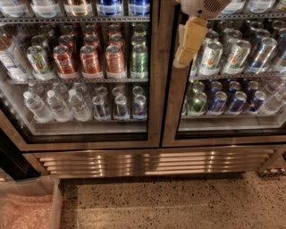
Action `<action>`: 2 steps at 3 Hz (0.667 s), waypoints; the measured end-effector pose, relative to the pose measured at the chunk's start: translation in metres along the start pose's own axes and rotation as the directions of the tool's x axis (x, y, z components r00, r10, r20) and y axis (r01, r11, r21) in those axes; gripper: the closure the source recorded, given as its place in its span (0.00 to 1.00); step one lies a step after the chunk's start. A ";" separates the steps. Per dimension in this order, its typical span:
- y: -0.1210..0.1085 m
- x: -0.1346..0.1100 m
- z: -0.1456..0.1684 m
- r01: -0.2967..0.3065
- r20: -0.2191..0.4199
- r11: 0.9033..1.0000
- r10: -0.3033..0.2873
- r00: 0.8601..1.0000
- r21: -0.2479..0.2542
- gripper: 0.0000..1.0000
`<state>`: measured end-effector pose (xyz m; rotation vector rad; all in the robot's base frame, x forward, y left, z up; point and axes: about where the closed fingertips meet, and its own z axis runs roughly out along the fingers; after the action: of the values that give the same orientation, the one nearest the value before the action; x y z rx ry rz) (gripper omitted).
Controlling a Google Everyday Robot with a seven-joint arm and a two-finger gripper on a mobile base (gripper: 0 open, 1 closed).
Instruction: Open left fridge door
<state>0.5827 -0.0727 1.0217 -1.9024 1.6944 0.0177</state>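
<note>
Bin (27,208) of clear plastic with something pinkish inside sits at your far left on the speckled floor (178,205), low down and, as far as you can judge, beside the door rather than in front of it. Above it, the left fridge door (82,71) fills the left half of the view: a glass pane in a steel frame, shut flush against its neighbour. Behind the glass, red and green cans (89,60) stand on the middle shelf and water bottles (56,105) are lined up below, labels out for a shopper. Its inner frame edge runs down the middle, meeting the matching edge of the right door (232,67). That seam is where you would expect to take hold, since the door most likely hinges on its outer left side. Just right of the seam, high in the view, the gripper (184,56) hangs from its white wrist (205,6), pale yellow, pointing down and slightly left in front of the right door's frame edge. It is open, but you cannot tell whether it touches the steel. It looks placed near the seam to reach for the left door's edge, so the step in hand reads as approach, with the door not yet opened. Under both doors runs the ribbed steel grille (152,161).
</note>
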 end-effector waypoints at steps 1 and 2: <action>0.000 0.003 -0.001 0.000 0.000 1.000 0.000 1.000 0.000 0.00; 0.002 0.001 0.006 0.021 0.018 0.999 -0.021 1.000 -0.028 0.00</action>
<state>0.5827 -0.0709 1.0160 -1.9346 1.6706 0.0507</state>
